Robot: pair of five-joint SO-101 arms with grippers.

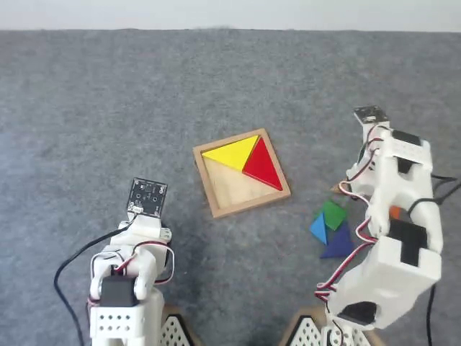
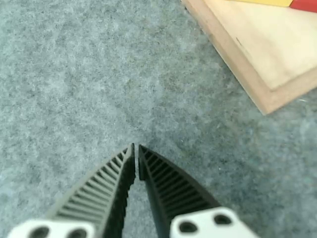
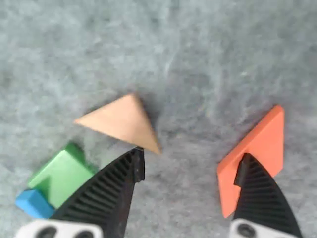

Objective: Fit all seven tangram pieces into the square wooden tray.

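The right pincer [image 3: 192,154] gapes empty between the tan triangle [image 3: 121,121] (sharp tip toward the pincer) and the orange piece [image 3: 260,141], while the left pincer [image 2: 136,147] is closed on nothing.

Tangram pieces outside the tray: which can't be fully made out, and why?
Orange piece: high view, right arm covers nearly all; right wrist view, a finger overlaps it.
Dark blue piece: high view, arm hides one side.
Blue piece: right wrist view, green piece and finger hide most.
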